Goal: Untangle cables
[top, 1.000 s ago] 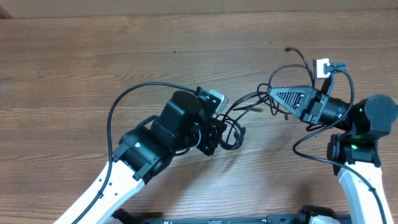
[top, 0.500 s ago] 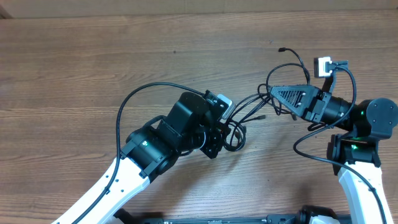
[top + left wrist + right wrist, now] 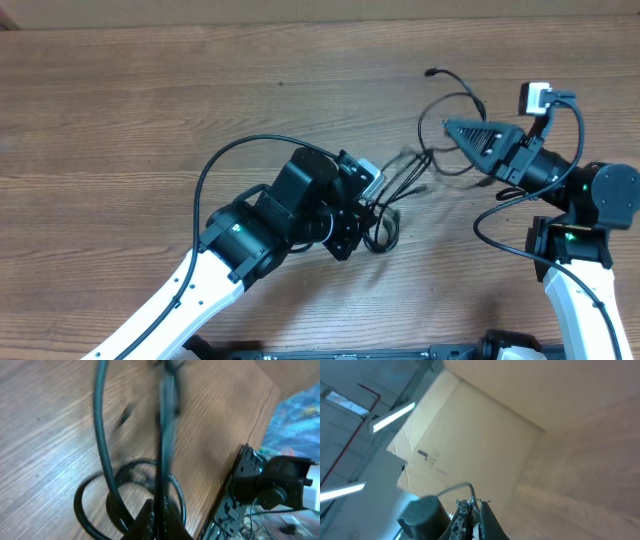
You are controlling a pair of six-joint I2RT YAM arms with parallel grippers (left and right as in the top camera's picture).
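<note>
Cables (image 3: 380, 214): free plug (image 3: 431, 72) overhead only

left end effector (image 3: 373, 208) closed, arm extended toward centre. right end effector (image 3: 451, 127) closed, pointing left, wrist tilted upward.

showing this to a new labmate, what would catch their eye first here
The black cables stand out first: a loose coil hanging above the wooden table between the two arms, with blurred strands stretched toward the right arm. The left pincer is shut on strands right at the coil. The right pincer is shut, and its own camera tilts up at a cardboard wall.
</note>
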